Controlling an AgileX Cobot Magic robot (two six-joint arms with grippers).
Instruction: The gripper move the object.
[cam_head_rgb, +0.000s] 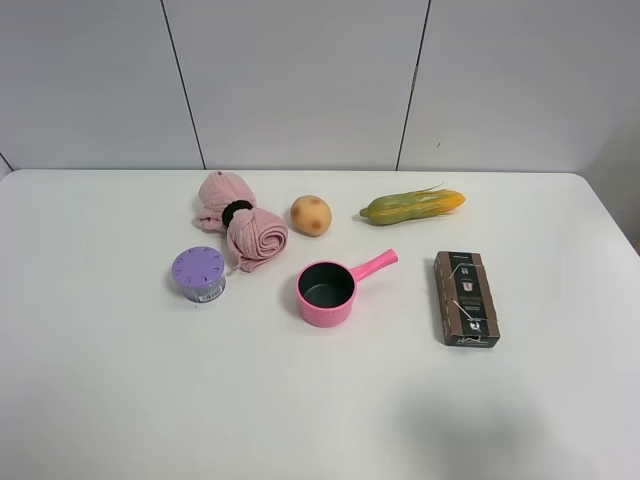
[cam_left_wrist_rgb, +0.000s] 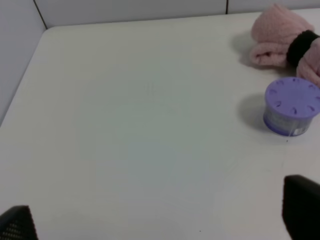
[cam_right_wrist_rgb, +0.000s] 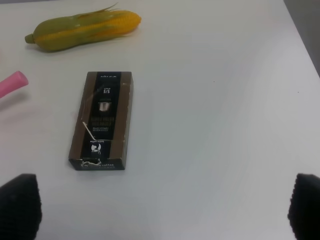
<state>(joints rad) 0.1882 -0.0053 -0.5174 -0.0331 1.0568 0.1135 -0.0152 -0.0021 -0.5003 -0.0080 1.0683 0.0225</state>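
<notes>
On the white table (cam_head_rgb: 100, 400), our target, the pink pan (cam_head_rgb: 327, 291), sits upright just in front of the potato (cam_head_rgb: 311, 214), its handle (cam_head_rgb: 374, 265) angled away toward the corn (cam_head_rgb: 412, 206). The rolled cloth (cam_head_rgb: 240, 229) and purple tub (cam_head_rgb: 199, 274) lie to the pan's left, the dark box (cam_head_rgb: 466, 298) to its right. Neither arm appears in the high view; each wrist camera shows our left gripper (cam_left_wrist_rgb: 160, 235) and right gripper (cam_right_wrist_rgb: 162, 220) with fingertips spread wide at the frame corners, holding nothing. We judge the pan a light, stiff plastic toy, smooth enough to slip. The straight handle looks like the surest hold, though the thin rim would also take a pinch; only the handle's tip (cam_right_wrist_rgb: 12, 83) shows to the right wrist.
</notes>
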